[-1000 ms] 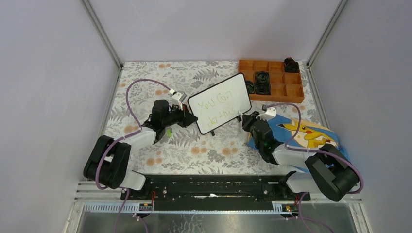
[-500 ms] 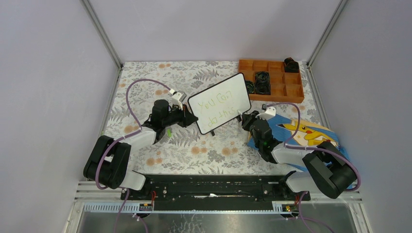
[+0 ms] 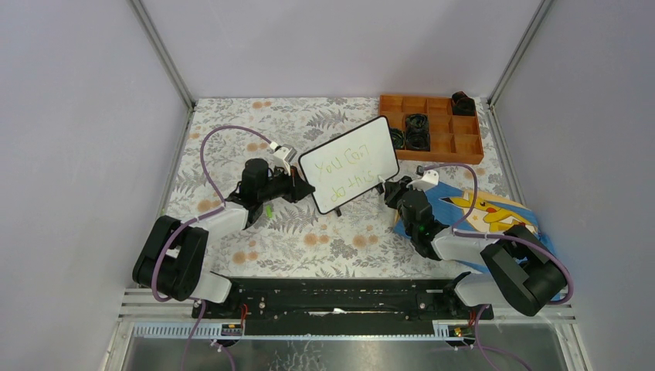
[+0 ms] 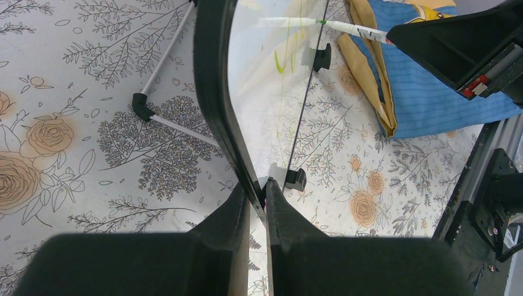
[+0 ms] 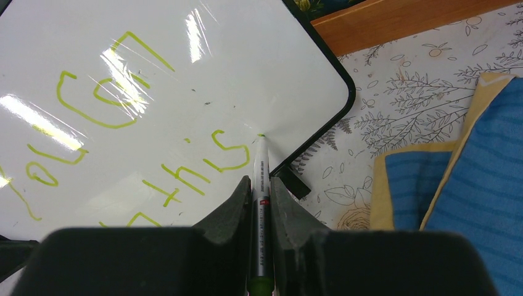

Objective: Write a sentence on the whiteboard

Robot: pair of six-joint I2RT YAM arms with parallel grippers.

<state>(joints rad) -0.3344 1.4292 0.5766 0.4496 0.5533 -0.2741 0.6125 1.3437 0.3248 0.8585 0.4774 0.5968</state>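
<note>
The whiteboard (image 3: 371,143) stands tilted mid-table, white with a thin black frame; it also fills the right wrist view (image 5: 247,68) and shows edge-on in the left wrist view (image 4: 213,92). The sentence (image 3: 346,173) in green reads "You Can do this" in two lines; it shows in the right wrist view too (image 5: 117,92). My left gripper (image 4: 257,191) is shut on the board's lower left edge. My right gripper (image 5: 261,179) is shut on a white marker with a green tip (image 5: 261,163). The tip touches the board just right of the final "s".
An orange compartment tray (image 3: 444,135) with black parts sits at the back right. A blue Pikachu cloth (image 3: 494,212) lies under the right arm. A green marker cap (image 3: 269,210) lies by the left arm. The board's wire stand (image 4: 166,120) rests on the floral cover.
The right gripper has shifted slightly and the final "s" now looks complete. The left arm and the board have not moved.
</note>
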